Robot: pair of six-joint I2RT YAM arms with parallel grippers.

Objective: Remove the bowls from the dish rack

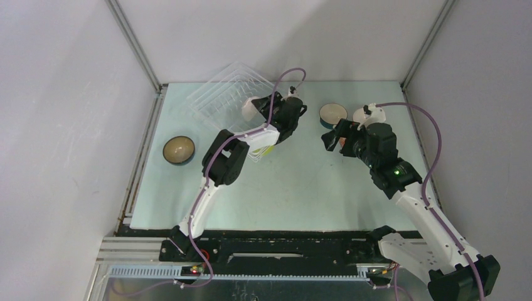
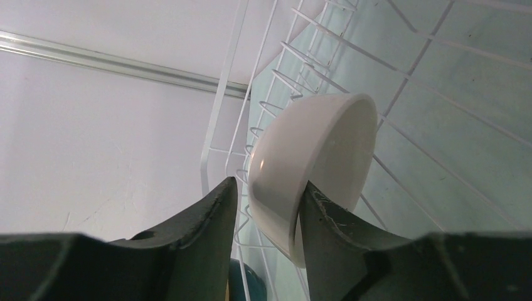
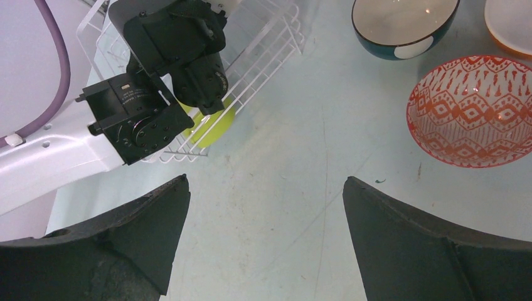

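The white wire dish rack (image 1: 219, 94) stands at the back left and also shows in the left wrist view (image 2: 401, 94). My left gripper (image 1: 271, 108) straddles the rim of a white bowl (image 2: 313, 163) in the rack. One finger is inside the bowl and touches it. The other finger (image 2: 213, 232) is outside, with a thin gap to the wall. A lime green bowl (image 3: 213, 123) sits in the rack under the left wrist. My right gripper (image 3: 266, 188) is wide open and empty above bare table. A teal bowl (image 1: 179, 150), a dark blue bowl (image 1: 332, 114), an orange bowl (image 3: 511, 25) and a red-and-white patterned bowl (image 3: 470, 113) sit on the table.
The pale green table (image 1: 301, 188) is walled on three sides by grey panels with metal rails. The left arm's wrist (image 3: 163, 75) reaches over the rack's near corner. The three right-hand bowls cluster at the back right beside the right arm.
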